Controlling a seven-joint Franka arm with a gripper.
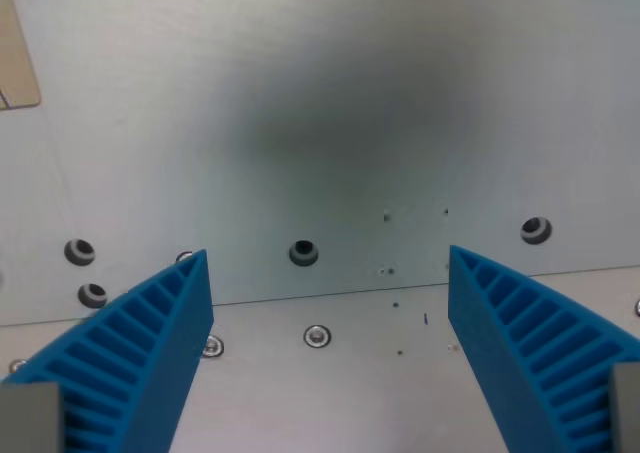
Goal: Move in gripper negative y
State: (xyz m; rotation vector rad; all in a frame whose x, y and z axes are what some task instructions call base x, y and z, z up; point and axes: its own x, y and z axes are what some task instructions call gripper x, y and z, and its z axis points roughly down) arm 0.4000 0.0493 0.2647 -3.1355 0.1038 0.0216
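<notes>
My gripper (328, 258) has two blue ribbed fingers, one at the wrist view's lower left (150, 343) and one at the lower right (520, 333). They stand wide apart with nothing between them. The gripper hangs just above a grey metal plate (320, 93) and casts a dark soft shadow on it. No loose object lies under or between the fingers.
The metal plate has several screw holes, one (303, 252) between the fingers and one (536, 230) at the right. A seam (330, 293) runs across between two plates. A beige patch (15, 58) shows at the upper left edge.
</notes>
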